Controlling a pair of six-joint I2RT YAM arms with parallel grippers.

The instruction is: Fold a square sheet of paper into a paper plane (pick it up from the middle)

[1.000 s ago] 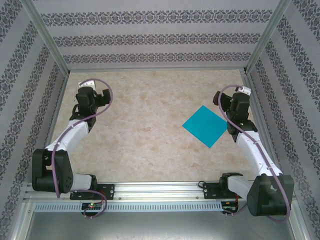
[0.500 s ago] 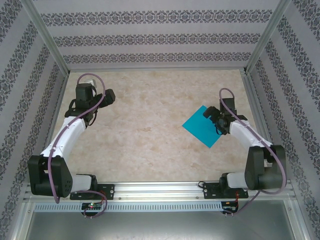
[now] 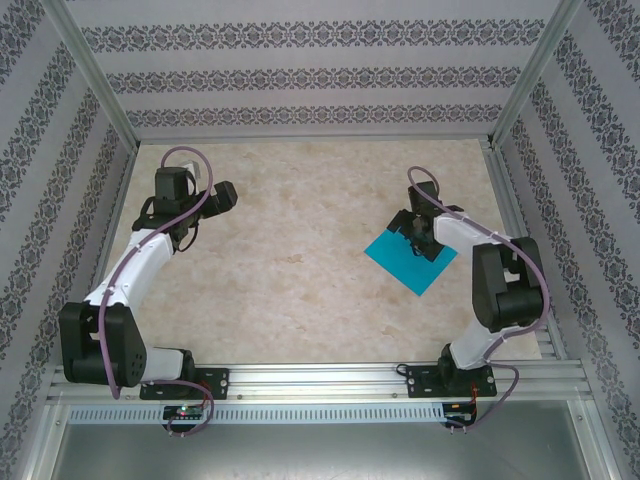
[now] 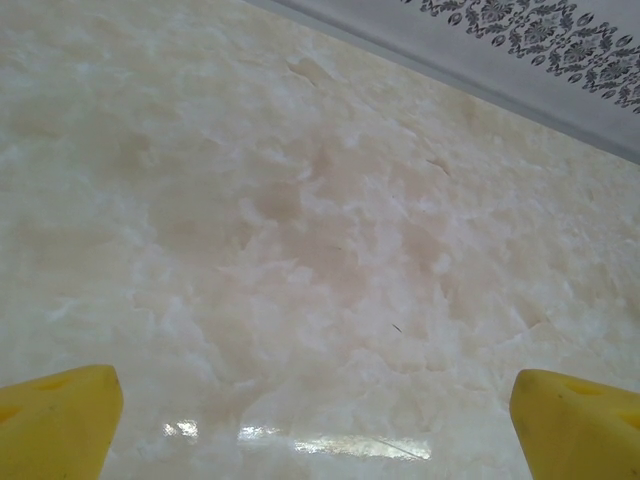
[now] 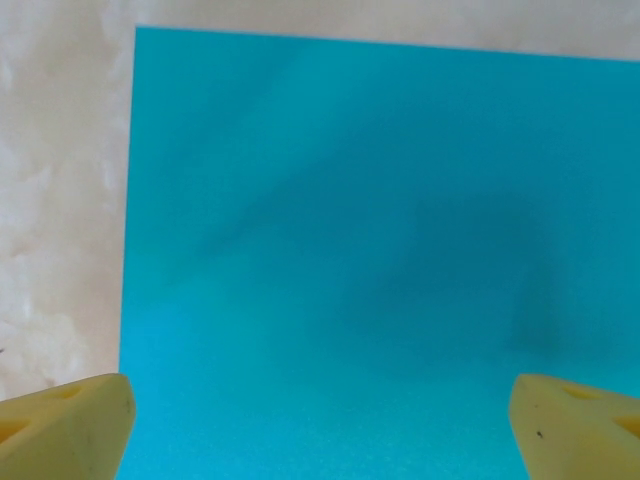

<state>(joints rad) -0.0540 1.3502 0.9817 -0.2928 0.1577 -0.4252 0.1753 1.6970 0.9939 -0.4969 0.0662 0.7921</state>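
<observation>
The square sheet of paper (image 3: 408, 260) is teal-blue and lies flat and unfolded on the right half of the table, turned like a diamond. My right gripper (image 3: 412, 230) hangs over its upper part, open, with nothing between its yellow fingertips (image 5: 65, 420). In the right wrist view the sheet (image 5: 360, 260) spreads flat under the open jaws, its left edge and far edge showing. My left gripper (image 3: 222, 193) stands open over bare table at the far left, well away from the paper. Its yellow fingertips (image 4: 55, 420) are wide apart.
The table (image 3: 290, 260) is a pale marbled surface, walled by patterned panels on three sides. A metal rail (image 3: 320, 380) with the arm bases runs along the near edge. Upright frame posts (image 3: 95, 75) stand at the back corners.
My right arm has swung inward from the right wall, bringing its open gripper over the sheet's upper part. The left gripper shifted slightly toward the middle. The paper has not moved.
</observation>
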